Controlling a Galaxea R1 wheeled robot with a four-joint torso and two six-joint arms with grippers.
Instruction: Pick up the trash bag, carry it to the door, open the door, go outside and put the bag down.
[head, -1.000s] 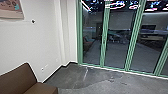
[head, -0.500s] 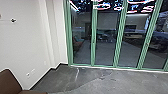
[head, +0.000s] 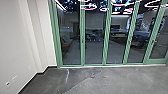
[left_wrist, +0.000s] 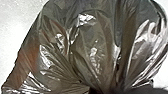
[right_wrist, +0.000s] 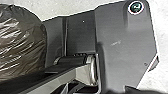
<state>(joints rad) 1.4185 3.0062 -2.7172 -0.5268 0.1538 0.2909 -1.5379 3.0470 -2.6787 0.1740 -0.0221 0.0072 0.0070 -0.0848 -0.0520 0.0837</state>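
The trash bag (left_wrist: 97, 45) lies at the robot's left, its neck seemingly clamped in the left gripper (left_wrist: 106, 90), while the handled door (head: 155, 60) stands far right, toward the right gripper (right_wrist: 142, 91), whose state I cannot tell.

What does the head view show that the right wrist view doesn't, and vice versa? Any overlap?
Head view: green-framed glass panels, the pale wall on the picture's left, and a wall socket low on it.

Right wrist view: the shiny, crinkled trash bag, next to the robot's own dark plate with its round fitting.

Both: the floor.
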